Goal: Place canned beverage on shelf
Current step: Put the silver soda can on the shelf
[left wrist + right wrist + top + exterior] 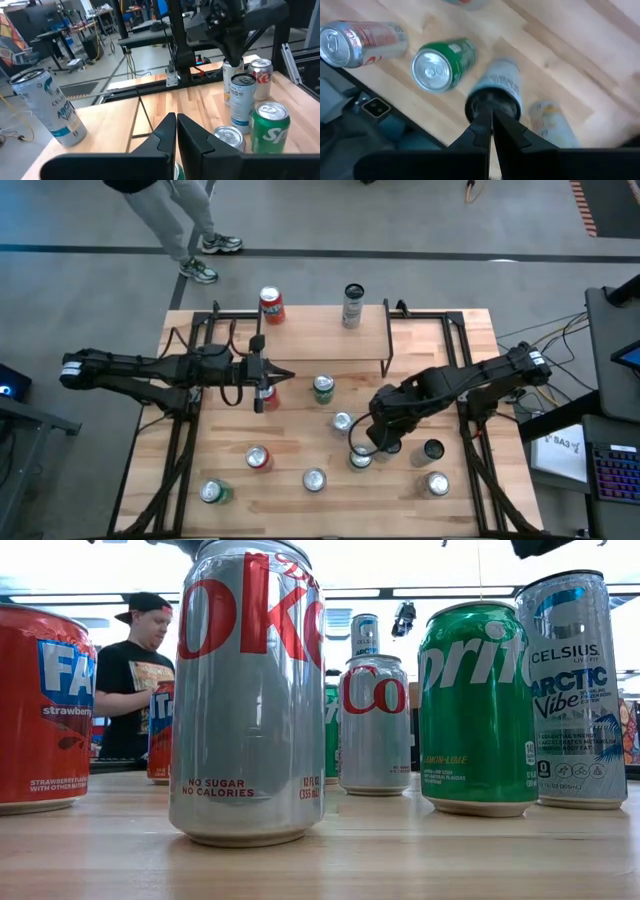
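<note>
- Overhead, the shelf (pixel 300 330) shows as a light-wood rectangular board on thin black legs, at the far middle of the table (pixel 470 330), its long axis running left to right.
- Two cans stand upright on the shelf: a red can (pixel 271 305) at its far left corner and a tall silver can (pixel 352 305) toward its far right.
- More cans stand upright on the tabletop nearer the camera, among them a green can (pixel 323 388) just near of the shelf and a silver one with a red band (pixel 257 458) farther toward the near edge.
- Left gripper (pixel 284 377) lies level over the table just near the shelf's left part, fingers pressed together and pointing right, holding nothing; a red can (pixel 265 396) stands just beside it.
- Right gripper (pixel 393 430) points down over the near-right cluster of cans, its fingers shut with the tips right above a slim can's dark top (pixel 492 102); no can is gripped.
</note>
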You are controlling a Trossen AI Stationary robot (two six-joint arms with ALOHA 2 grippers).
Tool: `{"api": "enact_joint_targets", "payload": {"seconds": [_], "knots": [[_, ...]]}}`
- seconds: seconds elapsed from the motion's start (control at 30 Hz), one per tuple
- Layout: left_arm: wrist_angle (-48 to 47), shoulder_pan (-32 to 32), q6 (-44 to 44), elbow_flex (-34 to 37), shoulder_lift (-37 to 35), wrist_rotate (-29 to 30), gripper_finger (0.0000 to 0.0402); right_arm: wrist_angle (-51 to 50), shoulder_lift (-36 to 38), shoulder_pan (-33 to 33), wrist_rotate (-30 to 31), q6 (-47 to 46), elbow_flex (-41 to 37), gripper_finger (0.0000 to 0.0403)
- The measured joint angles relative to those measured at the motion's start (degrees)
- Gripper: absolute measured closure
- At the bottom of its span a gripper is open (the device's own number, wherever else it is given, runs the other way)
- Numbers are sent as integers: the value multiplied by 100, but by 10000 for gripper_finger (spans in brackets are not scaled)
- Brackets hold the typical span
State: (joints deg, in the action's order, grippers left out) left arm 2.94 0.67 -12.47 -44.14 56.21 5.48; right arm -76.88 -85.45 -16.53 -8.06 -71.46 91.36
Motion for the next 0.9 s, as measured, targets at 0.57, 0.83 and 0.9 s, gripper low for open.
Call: {"api": "enact_joint_targets", "payload": {"seconds": [0.57, 0.83, 0.9], "knots": [[465, 0, -221, -22, 85, 0, 402, 376, -71, 386, 853, 948, 194, 394], [485, 0, -728, -131, 52, 5, 402, 1329, -553, 594, 827, 2146, 189, 394], [451, 0, -787, -127, 28, 7, 402, 1492, -654, 608, 844, 2673, 189, 394]]}}
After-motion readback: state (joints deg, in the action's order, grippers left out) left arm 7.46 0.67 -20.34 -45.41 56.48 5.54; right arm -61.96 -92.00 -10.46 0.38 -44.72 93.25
